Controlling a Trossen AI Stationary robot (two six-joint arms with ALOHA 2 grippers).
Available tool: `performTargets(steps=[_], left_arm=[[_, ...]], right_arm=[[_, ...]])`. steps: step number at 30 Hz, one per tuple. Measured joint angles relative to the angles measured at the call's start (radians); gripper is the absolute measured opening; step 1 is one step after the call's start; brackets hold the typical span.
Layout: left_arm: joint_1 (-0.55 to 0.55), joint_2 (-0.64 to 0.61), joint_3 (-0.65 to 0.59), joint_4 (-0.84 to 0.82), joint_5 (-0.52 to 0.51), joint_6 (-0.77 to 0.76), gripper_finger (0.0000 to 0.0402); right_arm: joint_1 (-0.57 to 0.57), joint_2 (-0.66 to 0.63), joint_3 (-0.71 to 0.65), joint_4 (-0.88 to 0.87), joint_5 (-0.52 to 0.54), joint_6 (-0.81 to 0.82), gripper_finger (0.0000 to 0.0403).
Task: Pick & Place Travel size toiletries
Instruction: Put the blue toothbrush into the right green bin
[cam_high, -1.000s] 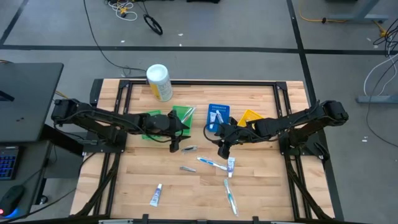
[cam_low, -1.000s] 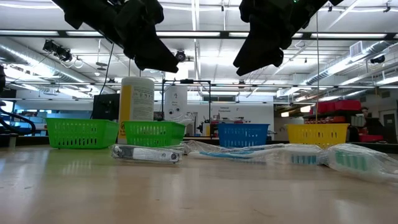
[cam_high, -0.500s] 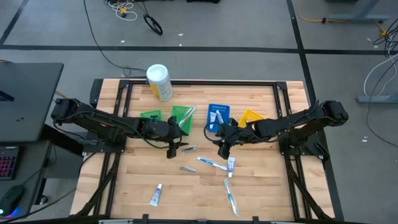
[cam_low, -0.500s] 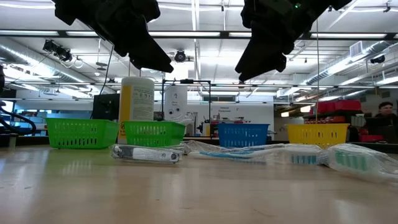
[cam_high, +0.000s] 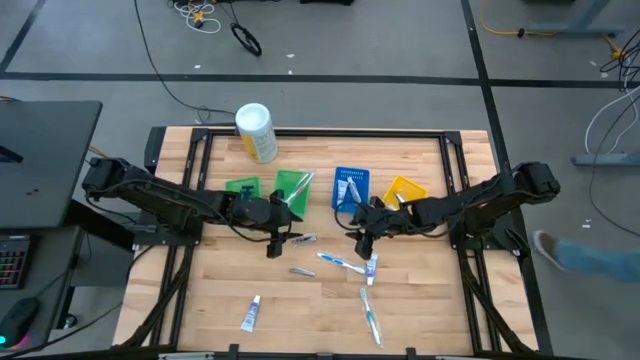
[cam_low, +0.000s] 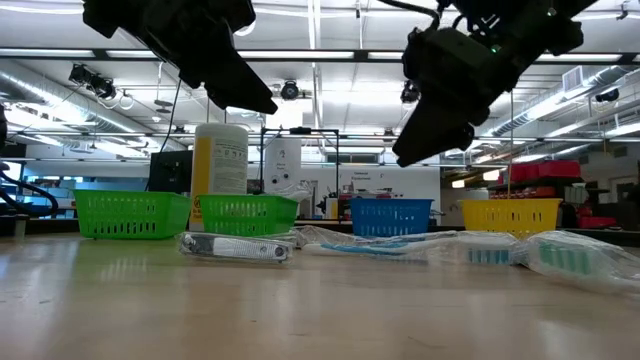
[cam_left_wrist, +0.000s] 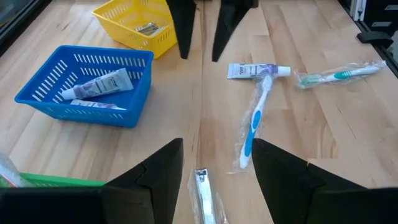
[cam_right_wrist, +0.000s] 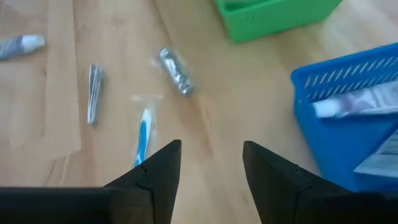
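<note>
Both grippers hang open above the middle of the table and hold nothing. My left gripper (cam_high: 273, 245) (cam_left_wrist: 217, 168) is over a silvery nail clipper (cam_left_wrist: 202, 186) (cam_high: 305, 239) lying flat on the wood. My right gripper (cam_high: 365, 245) (cam_right_wrist: 211, 165) hovers near a blue-and-white toothbrush (cam_high: 340, 262) (cam_right_wrist: 143, 140) and a white tube (cam_high: 372, 266). Farther toward the near edge lie a second silvery piece (cam_high: 302, 271), a green toothbrush (cam_high: 371, 315) and another white tube (cam_high: 251, 313). In the low view both grippers (cam_low: 240, 90) (cam_low: 430, 140) are well clear of the tabletop.
Two green bins (cam_high: 242, 188) (cam_high: 292, 190), a blue bin (cam_high: 350, 187) holding tubes and a yellow bin (cam_high: 403, 190) stand in a row behind the grippers. A white-and-yellow canister (cam_high: 256, 132) stands at the far edge. A person's leg (cam_high: 590, 255) passes right of the table.
My left gripper has drifted a little toward the table's left and near edge, uncovering the leftmost green bin. My right gripper has shifted slightly toward the right and lowered a bit. The items on the table have not moved.
</note>
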Motion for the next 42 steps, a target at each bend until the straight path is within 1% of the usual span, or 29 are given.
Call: performTargets(steps=[3,7,11,16,23,27,29,31,39,42], left_arm=[[0.0,0.0,0.0,0.0,-0.01,0.001,0.0201],[0.0,0.0,0.0,0.001,-0.032,0.002,0.0201],[0.0,0.0,0.0,0.006,-0.066,0.008,0.0201],[0.0,0.0,0.0,0.006,-0.087,0.048,0.0201],[0.0,0.0,0.0,0.006,-0.087,0.047,0.0201],[0.0,0.0,0.0,0.006,-0.087,0.046,0.0201],[0.0,0.0,0.0,0.006,-0.087,0.045,0.0201],[0.0,0.0,0.0,0.006,-0.087,0.045,0.0201],[0.0,0.0,0.0,0.005,-0.086,0.045,0.0201],[0.0,0.0,0.0,0.005,-0.086,0.045,0.0201]], right_arm=[[0.017,0.002,-0.019,0.054,-0.042,-0.033,0.0181],[0.065,0.052,-0.023,0.126,-0.081,-0.066,0.0181],[0.116,0.119,-0.023,0.153,-0.082,-0.053,0.0181],[0.147,0.188,-0.023,0.167,-0.071,-0.03,0.0181],[0.159,0.254,-0.023,0.168,-0.055,-0.026,0.0181],[0.161,0.286,-0.023,0.172,-0.08,-0.022,0.0178],[0.166,0.301,-0.02,0.174,-0.07,-0.023,0.0168],[0.168,0.316,-0.019,0.173,-0.061,-0.028,0.015],[0.166,0.321,-0.019,0.171,-0.062,-0.028,0.004],[0.167,0.316,-0.02,0.184,-0.07,-0.03,0.0024]])
